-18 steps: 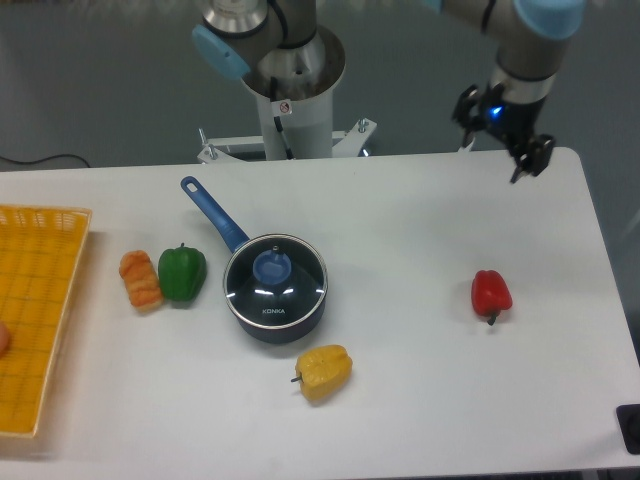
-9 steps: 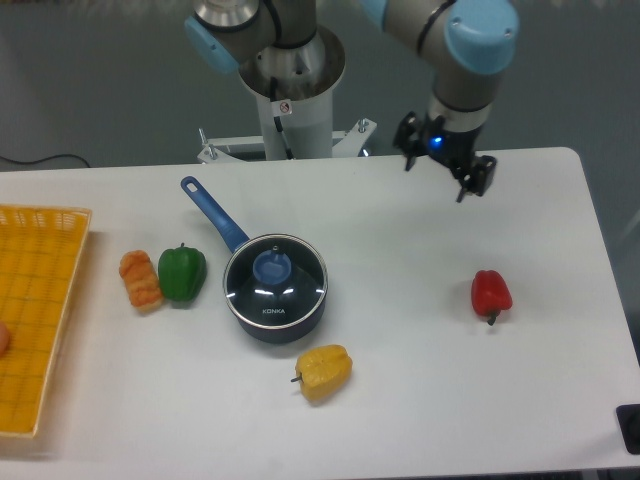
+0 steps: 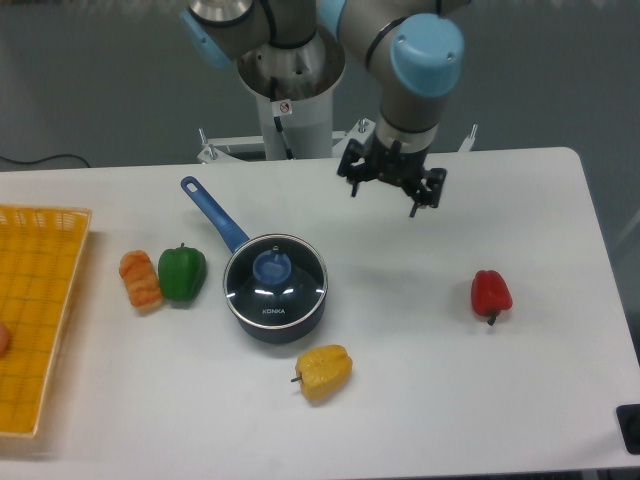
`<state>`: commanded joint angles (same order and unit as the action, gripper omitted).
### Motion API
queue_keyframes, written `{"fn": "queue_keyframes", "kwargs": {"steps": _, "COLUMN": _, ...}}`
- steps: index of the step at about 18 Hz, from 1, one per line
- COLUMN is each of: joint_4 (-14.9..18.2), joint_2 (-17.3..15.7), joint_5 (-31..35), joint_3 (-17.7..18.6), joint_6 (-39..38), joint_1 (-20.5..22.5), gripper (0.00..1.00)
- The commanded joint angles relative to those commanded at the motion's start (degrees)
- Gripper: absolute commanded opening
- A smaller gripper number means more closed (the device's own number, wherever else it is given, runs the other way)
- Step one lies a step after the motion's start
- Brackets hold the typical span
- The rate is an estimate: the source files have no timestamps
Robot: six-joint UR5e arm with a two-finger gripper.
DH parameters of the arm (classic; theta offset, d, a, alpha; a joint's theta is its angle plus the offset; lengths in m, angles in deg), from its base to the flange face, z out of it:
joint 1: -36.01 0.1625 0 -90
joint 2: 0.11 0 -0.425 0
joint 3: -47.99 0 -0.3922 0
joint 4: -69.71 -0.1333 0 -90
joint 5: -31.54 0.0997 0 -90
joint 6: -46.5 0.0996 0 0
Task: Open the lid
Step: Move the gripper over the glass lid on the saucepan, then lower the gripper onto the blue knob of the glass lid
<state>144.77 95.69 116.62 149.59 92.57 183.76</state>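
The lid [image 3: 275,280] is a round clear glass disc with a metal rim, a blue centre knob and white "KONKA" lettering. It lies flat on a dark blue saucepan [image 3: 278,322] with a blue handle pointing to the back left. My gripper [image 3: 384,195] hangs in the air above the table, behind and to the right of the pan. Its two fingers are spread apart and hold nothing.
A green pepper [image 3: 181,272] and an orange-brown piece of bread lie left of the pan. A yellow pepper [image 3: 323,371] lies in front of it. A red pepper [image 3: 491,293] lies at the right. A yellow basket [image 3: 35,310] stands at the left edge.
My gripper has swung leftward from the back right corner of the table towards the pan, staying open. The lid and peppers have not moved.
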Motion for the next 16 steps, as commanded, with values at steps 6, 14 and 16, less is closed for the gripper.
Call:
{"fn": "queue_keyframes", "kwargs": {"steps": 6, "joint_4": -5.88, "joint_2": 2.10, "joint_5": 0.00, "joint_3": 1.23, "joint_6": -8.97, "joint_1": -5.80, "gripper": 1.00}}
{"fn": "queue_keyframes", "kwargs": {"steps": 14, "joint_4": -7.65, "joint_2": 4.30, "joint_5": 0.35, "joint_3": 1.23, "joint_6": -13.19, "joint_1": -10.20, "gripper": 1.00}}
{"fn": "queue_keyframes", "kwargs": {"steps": 16, "joint_4": -8.17, "joint_2": 4.40, "joint_5": 0.44, "joint_3": 1.23, "joint_6": -14.34, "joint_1": -10.56, "gripper": 1.00}}
